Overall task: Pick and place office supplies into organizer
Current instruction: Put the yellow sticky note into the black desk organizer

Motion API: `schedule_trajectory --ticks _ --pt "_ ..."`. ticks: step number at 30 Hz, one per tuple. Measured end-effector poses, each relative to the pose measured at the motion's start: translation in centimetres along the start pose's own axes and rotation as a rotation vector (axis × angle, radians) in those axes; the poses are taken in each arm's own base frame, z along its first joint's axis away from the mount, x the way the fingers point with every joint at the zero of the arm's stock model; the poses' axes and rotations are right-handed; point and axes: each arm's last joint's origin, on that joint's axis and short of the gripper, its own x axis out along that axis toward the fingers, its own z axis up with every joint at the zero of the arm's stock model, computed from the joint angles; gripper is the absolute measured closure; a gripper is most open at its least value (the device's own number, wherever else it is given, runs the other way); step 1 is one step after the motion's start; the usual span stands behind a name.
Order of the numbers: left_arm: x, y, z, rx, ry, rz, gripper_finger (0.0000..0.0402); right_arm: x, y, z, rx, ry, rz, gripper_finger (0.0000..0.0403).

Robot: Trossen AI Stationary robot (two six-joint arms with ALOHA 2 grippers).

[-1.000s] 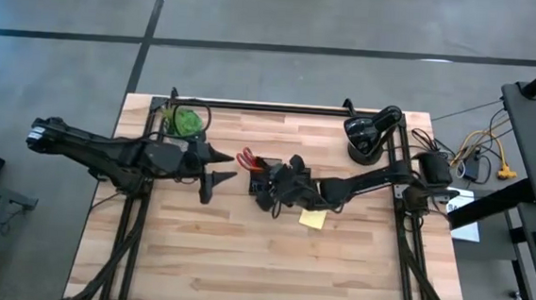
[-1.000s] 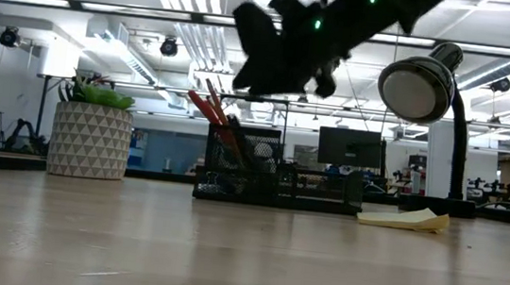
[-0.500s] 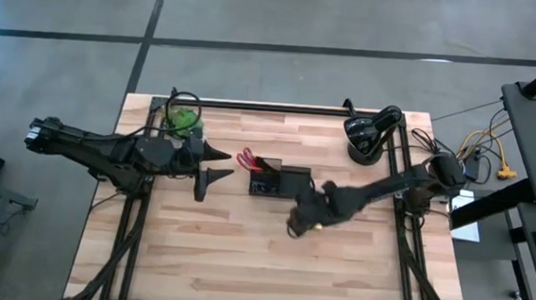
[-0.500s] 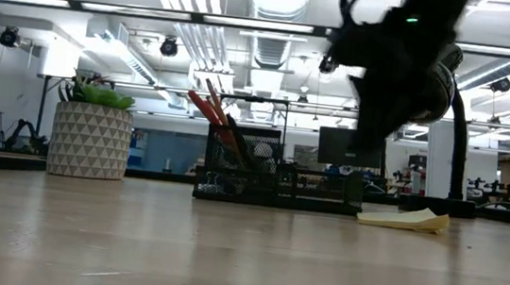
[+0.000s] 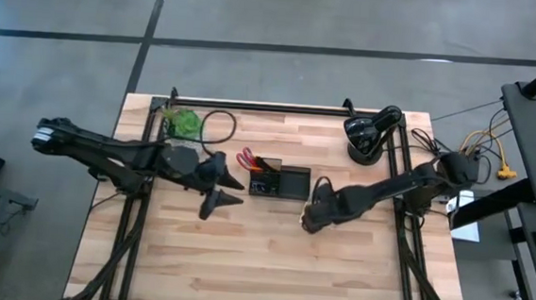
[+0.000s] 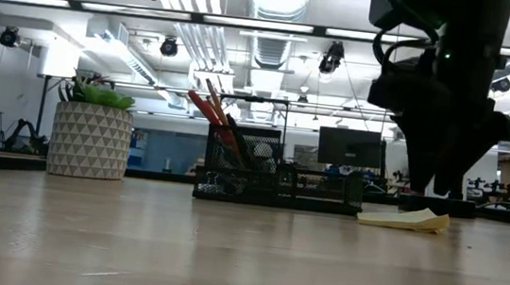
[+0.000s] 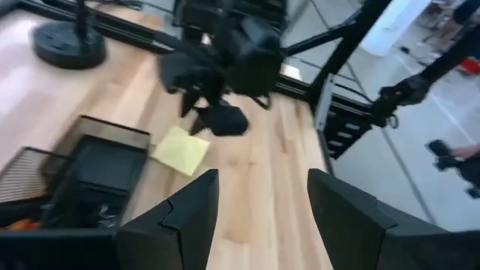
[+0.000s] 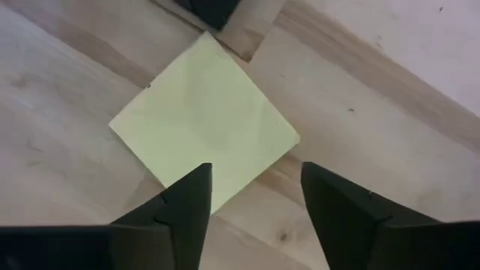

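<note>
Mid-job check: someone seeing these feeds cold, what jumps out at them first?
Probably the right gripper, open and hanging just above the yellow sticky-note pad, which lies on the bare table beside the organizer. Next, the red-handled scissors standing up out of the organizer's taller compartment. The left gripper waits open on the organizer's other side, near the potted plant.

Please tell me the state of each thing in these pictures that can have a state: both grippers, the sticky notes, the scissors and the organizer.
right gripper: open, poised right above the sticky-note pad
left gripper: open, empty, waiting above the table left of the organizer
sticky-note pad: lying flat on the table, outside the organizer
organizer: upright on the table
red-handled scissors: standing in the organizer, handles up
</note>
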Motion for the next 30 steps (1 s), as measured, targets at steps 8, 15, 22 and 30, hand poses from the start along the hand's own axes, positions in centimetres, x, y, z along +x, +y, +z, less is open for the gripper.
schedule_trajectory --ticks 8,15,22,30 --pt "0.8 -0.2 0.6 -0.021 0.003 -0.051 0.0213 1.5 -2.1 2.2 -0.002 0.041 0.123 0.0181" --pt "0.6 -0.2 0.7 -0.022 -0.003 -0.049 0.0213 3.4 -2.8 2.7 -0.041 0.057 0.065 0.0181" --pt "0.6 -0.1 0.6 -0.022 0.003 -0.04 0.0213 3.9 -2.1 2.7 -0.1 0.102 0.087 0.0194" --pt "0.6 -0.1 0.6 -0.022 0.005 -0.038 0.0213 2.6 -0.7 2.4 -0.128 0.091 0.157 0.0228"
